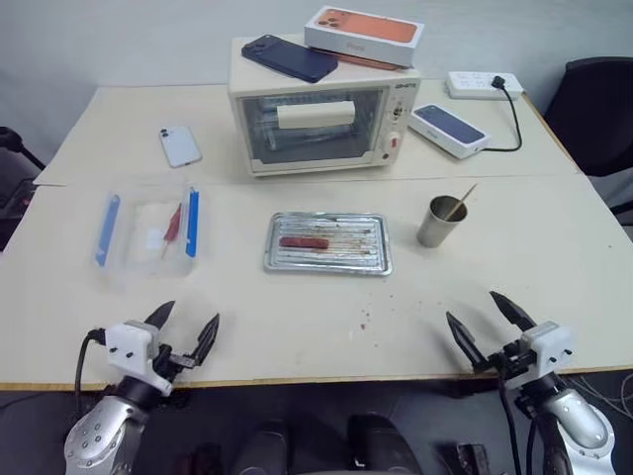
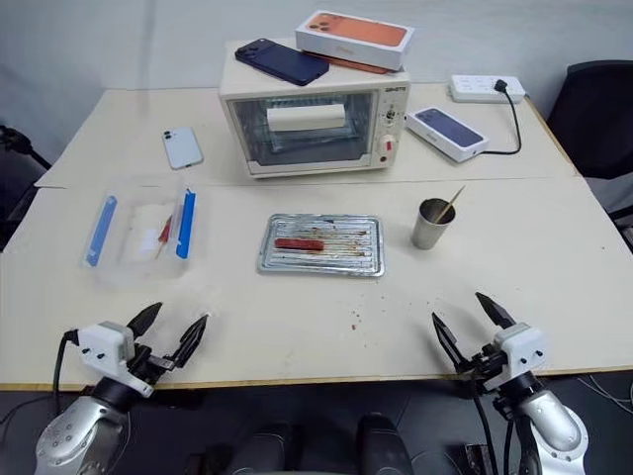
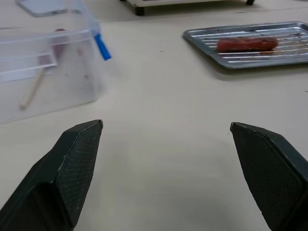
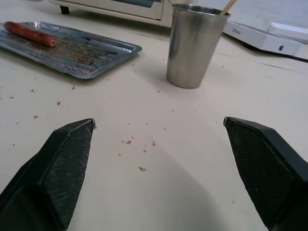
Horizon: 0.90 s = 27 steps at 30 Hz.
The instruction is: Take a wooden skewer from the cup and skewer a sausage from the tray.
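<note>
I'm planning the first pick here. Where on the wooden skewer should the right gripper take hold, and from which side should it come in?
Grip the wooden skewer on the bare end slanting out above the cup rim; the rest is hidden inside. The open right gripper should probably come from above, on the cup's right, where the stick leans.

The left gripper (image 3: 166,139) hangs with its black fingers (image 3: 72,173) spread wide over a pale table (image 3: 163,120). At one o'clock a sausage (image 3: 247,44) lies in the tray (image 3: 202,38); at eleven o'clock stands a clear plastic container (image 3: 48,72) with a blue latch (image 3: 101,46).

left gripper (image 1: 183,332) spread wide, right gripper (image 1: 482,322) likewise
</note>
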{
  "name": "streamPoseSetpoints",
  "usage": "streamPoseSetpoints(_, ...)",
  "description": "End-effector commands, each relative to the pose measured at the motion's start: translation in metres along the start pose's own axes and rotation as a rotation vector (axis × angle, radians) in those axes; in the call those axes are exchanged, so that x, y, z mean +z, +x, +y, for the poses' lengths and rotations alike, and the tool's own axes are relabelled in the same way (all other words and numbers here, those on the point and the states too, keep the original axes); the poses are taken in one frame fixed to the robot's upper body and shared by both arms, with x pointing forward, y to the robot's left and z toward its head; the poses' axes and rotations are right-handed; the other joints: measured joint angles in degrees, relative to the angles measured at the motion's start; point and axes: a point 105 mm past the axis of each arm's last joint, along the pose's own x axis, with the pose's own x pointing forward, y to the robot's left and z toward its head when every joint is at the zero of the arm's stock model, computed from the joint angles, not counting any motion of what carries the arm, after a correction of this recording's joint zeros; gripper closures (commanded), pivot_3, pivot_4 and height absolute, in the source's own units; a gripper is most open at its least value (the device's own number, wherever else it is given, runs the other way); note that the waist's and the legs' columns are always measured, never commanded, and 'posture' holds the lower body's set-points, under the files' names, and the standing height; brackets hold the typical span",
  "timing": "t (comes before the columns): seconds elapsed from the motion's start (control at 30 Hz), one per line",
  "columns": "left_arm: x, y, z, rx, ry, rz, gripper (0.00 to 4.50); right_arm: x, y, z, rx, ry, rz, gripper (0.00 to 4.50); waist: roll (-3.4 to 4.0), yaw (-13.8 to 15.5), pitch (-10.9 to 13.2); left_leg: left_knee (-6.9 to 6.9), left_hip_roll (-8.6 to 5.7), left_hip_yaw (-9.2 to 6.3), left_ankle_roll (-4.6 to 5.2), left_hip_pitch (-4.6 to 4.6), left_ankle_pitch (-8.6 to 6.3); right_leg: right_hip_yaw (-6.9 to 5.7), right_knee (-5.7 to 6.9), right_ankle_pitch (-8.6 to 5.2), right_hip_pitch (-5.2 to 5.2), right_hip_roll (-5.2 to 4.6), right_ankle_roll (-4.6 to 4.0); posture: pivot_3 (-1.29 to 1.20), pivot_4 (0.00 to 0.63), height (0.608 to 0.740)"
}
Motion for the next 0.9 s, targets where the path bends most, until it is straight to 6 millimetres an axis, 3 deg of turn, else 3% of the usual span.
streamPoseSetpoints(0.03,0.018,0.008,-0.003,-0.040,0.013,-0.057,0.02,0.008,0.000,-0.002,-0.009,0.004,-0.044,0.00,0.01,0.14,-0.01,0.00,-0.01,0.00,0.00,0.00,0.00,0.00,0.00,0.00,0.00,-0.01,0.00,0.00,0.150,0.740)
streamPoseSetpoints(0.1,0.023,0.011,-0.005,-0.074,-0.031,-0.071,0.02,0.009,0.000,-0.002,0.000,0.015,-0.051,0.00,0.01,0.36,-0.01,0.00,-0.02,0.00,-0.01,-0.01,0.00,0.00,-0.01,0.00,0.00,-0.01,0.00,0.00,0.150,0.740)
streamPoseSetpoints(0.23,0.040,0.004,-0.018,-0.311,-0.096,-0.087,0.02,0.022,-0.004,-0.016,0.028,0.005,-0.055,0.00,0.05,-0.07,-0.03,-0.03,0.00,0.01,-0.27,-0.01,0.14,0.00,-0.02,0.00,-0.02,-0.01,0.00,0.00,0.150,0.740)
streamPoseSetpoints(0.37,0.059,0.004,-0.019,-0.479,0.030,-0.089,0.02,0.044,0.003,-0.040,0.067,-0.009,-0.077,0.00,0.09,-0.51,-0.04,-0.03,0.01,0.03,-0.27,-0.01,0.14,0.01,-0.02,-0.01,-0.01,0.00,-0.03,0.00,0.150,0.740)
streamPoseSetpoints(0.57,0.091,0.016,-0.020,-0.675,0.026,-0.104,0.02,0.087,0.041,-0.068,0.300,0.026,-0.055,0.00,0.19,-0.48,-0.08,-0.04,0.03,0.03,-0.01,0.10,0.04,-0.01,0.01,0.00,0.06,0.00,-0.07,0.00,0.150,0.740)
streamPoseSetpoints(0.73,0.098,0.033,-0.026,-0.714,0.023,-0.137,0.02,0.094,0.076,-0.081,0.465,0.112,0.106,0.00,0.24,-0.55,-0.04,0.03,0.06,0.02,-0.24,-0.08,0.17,-0.07,-0.09,-0.02,-0.05,0.01,-0.11,0.00,0.150,0.740)
streamPoseSetpoints(0.9,0.096,0.039,-0.040,-0.747,0.021,-0.154,0.02,0.088,0.109,-0.096,0.472,0.146,0.230,0.00,0.24,-0.68,-0.01,0.10,0.04,0.10,-0.19,-0.19,0.19,-0.03,-0.10,0.02,-0.15,-0.02,-0.02,0.00,0.150,0.740)
